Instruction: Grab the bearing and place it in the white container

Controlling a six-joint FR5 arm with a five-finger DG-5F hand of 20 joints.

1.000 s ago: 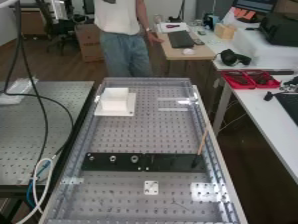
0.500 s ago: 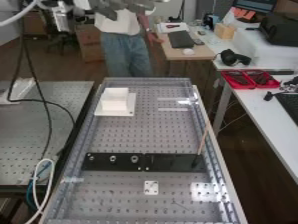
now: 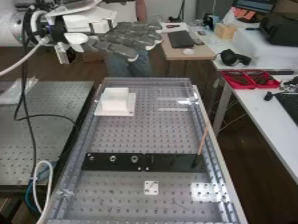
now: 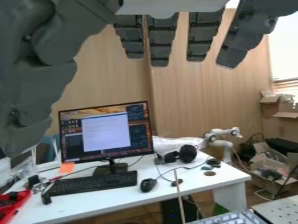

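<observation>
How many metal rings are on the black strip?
3, in the high view, on the left half of the black strip: left ring near the end, middle ring, right ring.

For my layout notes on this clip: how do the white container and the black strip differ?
The white container is boxy and raised; the black strip is long, low and flat. The container sits on a white base toward the far end, while the strip lies crosswise nearer the camera. The strip carries small round metal pieces; whether the container holds anything, I cannot tell. Both are on the perforated bench top.
</observation>
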